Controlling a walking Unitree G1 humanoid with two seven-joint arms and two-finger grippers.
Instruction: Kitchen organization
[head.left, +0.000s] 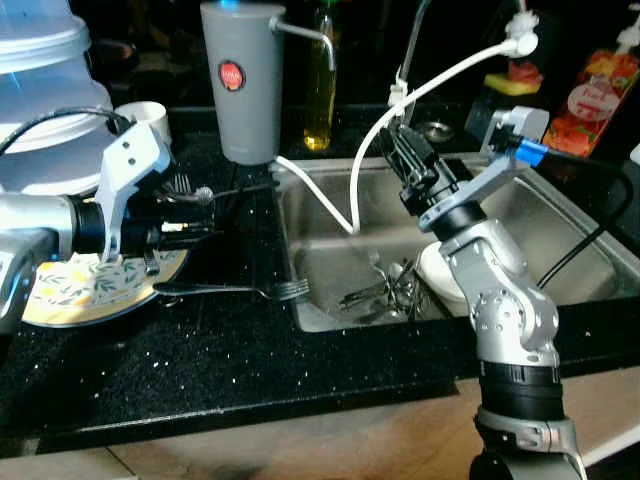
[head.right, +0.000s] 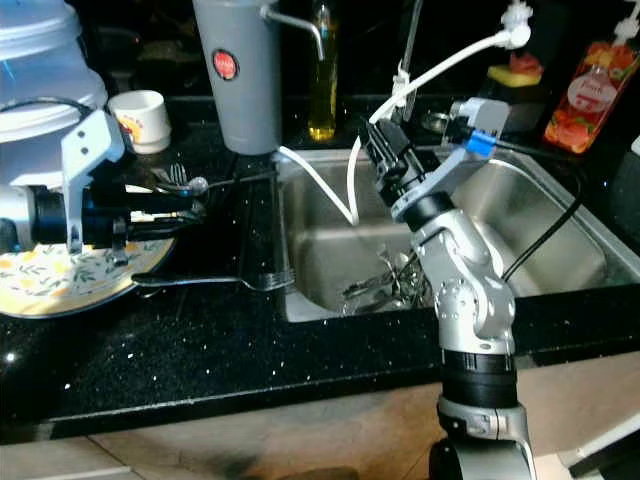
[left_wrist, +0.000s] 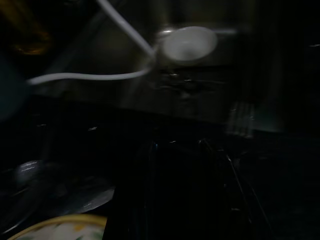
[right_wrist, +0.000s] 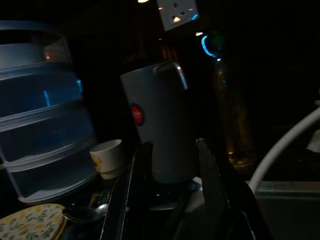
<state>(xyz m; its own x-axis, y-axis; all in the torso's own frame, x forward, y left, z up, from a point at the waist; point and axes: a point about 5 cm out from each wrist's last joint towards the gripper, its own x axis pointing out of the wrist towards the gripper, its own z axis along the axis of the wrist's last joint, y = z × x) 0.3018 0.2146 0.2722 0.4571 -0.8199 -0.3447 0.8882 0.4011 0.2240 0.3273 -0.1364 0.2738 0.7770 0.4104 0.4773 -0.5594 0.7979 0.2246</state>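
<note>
- Left eye view: silver fork (head.left: 235, 290) flat on black counter (head.left: 200, 370), long axis across, tines toward sink (head.left: 560, 225), handle by floral plate (head.left: 85, 290). Left gripper (head.left: 195, 215) over plate; cannot tell finger gap.
- Left wrist view: dark; blurred tines near sink edge.
- Right wrist view: right gripper (right_wrist: 172, 197) fingers apart, facing grey canister (right_wrist: 160, 125).

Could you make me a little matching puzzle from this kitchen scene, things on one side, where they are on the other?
Things:
1. fork
2. bowl
3. plate
4. cup

Places:
A. in the sink
B. at the counter's back, beside the grey jug
C. on the counter, tines at the sink's edge
D. under the left gripper

Pairs: 1-C, 2-A, 3-D, 4-B
</note>
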